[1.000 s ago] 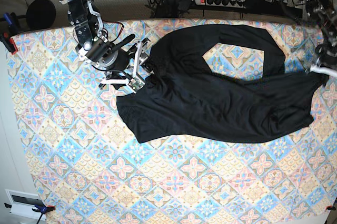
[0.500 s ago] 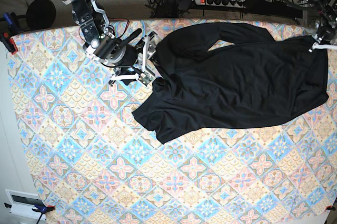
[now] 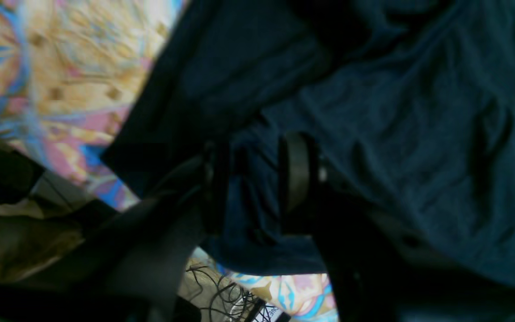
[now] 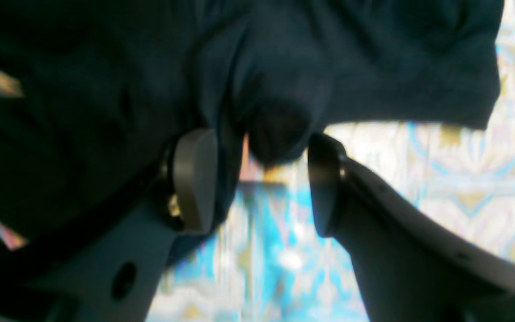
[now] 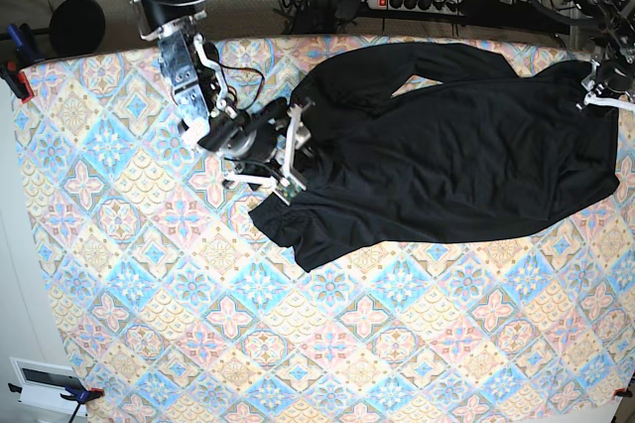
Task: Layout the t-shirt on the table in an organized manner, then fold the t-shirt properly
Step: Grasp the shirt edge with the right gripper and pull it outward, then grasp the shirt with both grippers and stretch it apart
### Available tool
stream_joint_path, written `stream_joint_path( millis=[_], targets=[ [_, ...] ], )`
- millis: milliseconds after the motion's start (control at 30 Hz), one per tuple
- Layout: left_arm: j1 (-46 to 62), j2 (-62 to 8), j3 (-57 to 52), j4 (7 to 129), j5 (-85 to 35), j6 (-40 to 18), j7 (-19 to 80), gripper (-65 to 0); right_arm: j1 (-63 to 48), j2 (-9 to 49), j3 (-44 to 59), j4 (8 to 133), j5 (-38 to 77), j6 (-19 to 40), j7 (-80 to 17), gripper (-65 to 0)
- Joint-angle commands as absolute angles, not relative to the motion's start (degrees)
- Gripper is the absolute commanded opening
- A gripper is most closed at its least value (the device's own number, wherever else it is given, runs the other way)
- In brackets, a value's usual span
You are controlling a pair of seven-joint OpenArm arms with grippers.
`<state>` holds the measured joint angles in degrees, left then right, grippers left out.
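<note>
- between the right gripper (image 4: 262,179) pads, spread wide apart, a bunched lump of the black t-shirt (image 4: 284,80) hangs down without either pad pressing on it; the cloth drapes over and behind the left-hand pad (image 4: 192,179), while the other pad (image 4: 324,183) stands clear of it.
- beneath that gripper, the table (image 4: 463,170) shows its blue and cream tile pattern, blurred.
- from the base view, the right gripper (image 5: 290,153) sits at the shirt's edge nearest it, with the t-shirt (image 5: 466,165) spreading away from it across the far half of the table (image 5: 149,324) towards the other arm.
- at the left gripper (image 3: 255,183), a fold of the t-shirt (image 3: 409,134) lies between the two dark fingers (image 3: 295,170); they stand a little apart, and whether they pinch the cloth or merely straddle it cannot be told.
- most of the shirt lies ahead of and to one side of that gripper, with patterned table (image 3: 61,71) bare on the other side.
- in the base view the left gripper (image 5: 598,85) is at the shirt's far corner, near the table's edge.
</note>
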<state>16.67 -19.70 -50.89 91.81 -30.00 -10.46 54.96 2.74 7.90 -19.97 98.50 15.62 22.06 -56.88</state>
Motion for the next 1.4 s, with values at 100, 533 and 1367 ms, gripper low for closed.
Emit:
stream_joint_path(
  millis=[100,533,1367],
  targets=[
    [16.7,-20.9,-51.3,92.6,-32.4,-10.4,54.4,-46.6,6.1,7.5,-19.7,94.5,19.8,22.1,-55.4,-34.2],
    [13.1,-20.8,-51.2,92.6,-33.2,-10.4,54.5,-46.6,9.3,7.7,-8.7,87.8,23.6,22.1,-56.0,-64.8],
    [-12.7,-16.7,-28.3,86.8,-28.8,-10.0,56.0,-46.3,-20.3,26.7,20.8,108.0,42.5,22.1,-56.3,-64.6]
  ],
)
